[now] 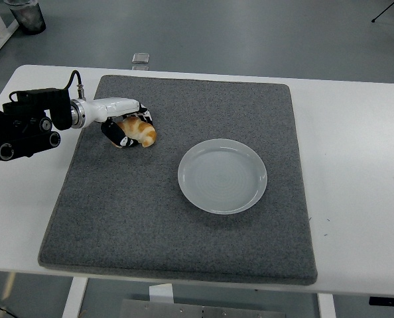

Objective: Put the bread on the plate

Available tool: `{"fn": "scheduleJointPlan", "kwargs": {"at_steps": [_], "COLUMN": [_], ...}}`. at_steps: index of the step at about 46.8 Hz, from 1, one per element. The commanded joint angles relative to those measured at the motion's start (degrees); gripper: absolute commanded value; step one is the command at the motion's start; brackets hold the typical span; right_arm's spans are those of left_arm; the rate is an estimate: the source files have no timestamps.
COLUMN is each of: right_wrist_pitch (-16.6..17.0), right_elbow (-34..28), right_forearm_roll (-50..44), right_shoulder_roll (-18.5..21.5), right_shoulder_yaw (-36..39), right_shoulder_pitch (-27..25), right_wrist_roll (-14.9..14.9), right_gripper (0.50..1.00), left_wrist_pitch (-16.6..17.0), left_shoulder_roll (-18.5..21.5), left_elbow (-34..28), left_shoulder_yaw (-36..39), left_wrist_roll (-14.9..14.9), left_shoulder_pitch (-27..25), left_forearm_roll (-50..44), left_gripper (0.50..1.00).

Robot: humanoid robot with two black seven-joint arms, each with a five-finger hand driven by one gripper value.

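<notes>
A golden-brown bread roll point(138, 131) sits at the upper left of the grey mat point(184, 232). My left hand point(127, 128) comes in from the left edge and its black fingers are curled around the roll from both sides, with the roll still resting on the mat. The empty white plate point(222, 175) lies on the mat to the right of and a little below the roll, well apart from the hand. My right arm does not show.
The grey mat covers most of the white table point(356, 165). A small clear object point(140, 58) lies on the floor beyond the table's far edge. A dark bin point(26, 14) stands at the top left.
</notes>
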Motion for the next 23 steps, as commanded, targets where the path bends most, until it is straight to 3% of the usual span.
{"fn": "scheduleJointPlan", "kwargs": {"at_steps": [1,23], "right_wrist_pitch": [0.0,0.0], "right_elbow": [0.0,0.0], "right_forearm_roll": [0.0,0.0], "right_shoulder_roll": [0.0,0.0], "right_shoulder_yaw": [0.0,0.0], "right_shoulder_pitch": [0.0,0.0], "right_wrist_roll": [0.0,0.0], "right_gripper": [0.952,0.952], "left_wrist_pitch": [0.3,-0.1], "left_shoulder_roll": [0.0,0.6], "left_elbow": [0.5,-1.0], "left_shoulder_yaw": [-0.1,-0.9], "left_wrist_roll": [0.0,-0.4], "left_shoulder_pitch": [-0.2,-4.1], "left_forearm_roll": [0.0,-1.1], "left_gripper": [0.500,0.500]}}
